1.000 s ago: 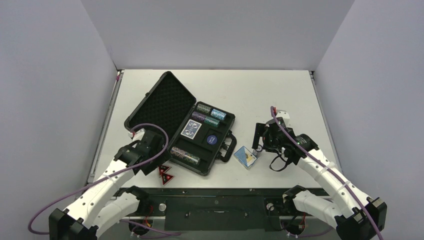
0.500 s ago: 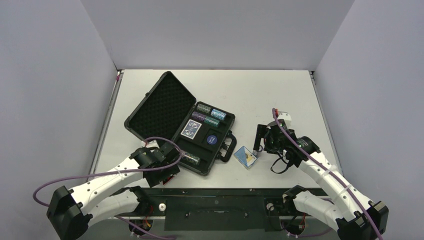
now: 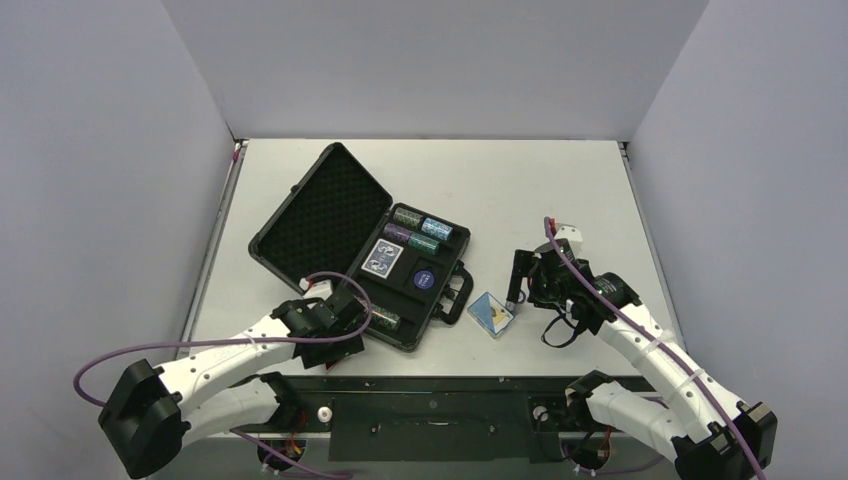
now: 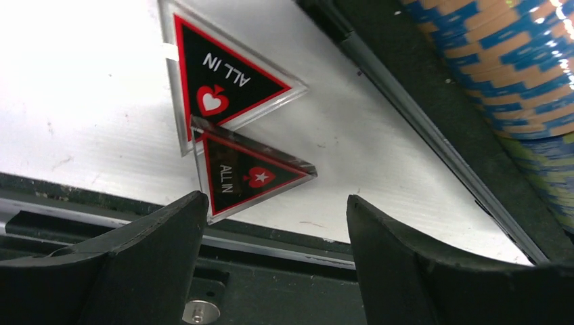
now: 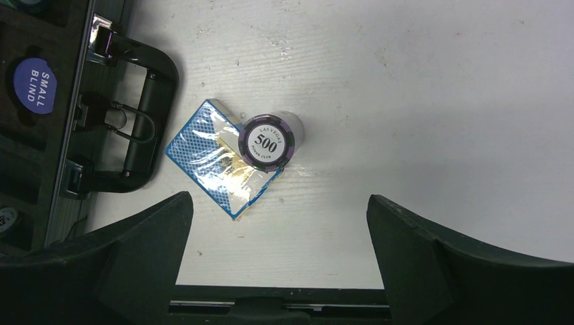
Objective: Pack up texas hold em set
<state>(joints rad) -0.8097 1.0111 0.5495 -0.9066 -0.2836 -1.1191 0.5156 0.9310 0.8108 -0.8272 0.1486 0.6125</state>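
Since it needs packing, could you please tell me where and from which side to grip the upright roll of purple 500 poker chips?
Grip the roll of purple poker chips by its curved side wall, coming straight down from above with the open right pincer. It stands on end, round face up, close by a corner of the flat blue card deck, so I would stop the fingers above that deck.

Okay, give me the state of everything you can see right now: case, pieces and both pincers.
briefcase: open.
small blind button: seated in its slot.
loose card deck: flat on the table, unpacked.
500 chip stack: upright beside that deck.
ALL IN triangles: on the table, overlapping, unpacked.
left pincer: open.
right pincer: open.
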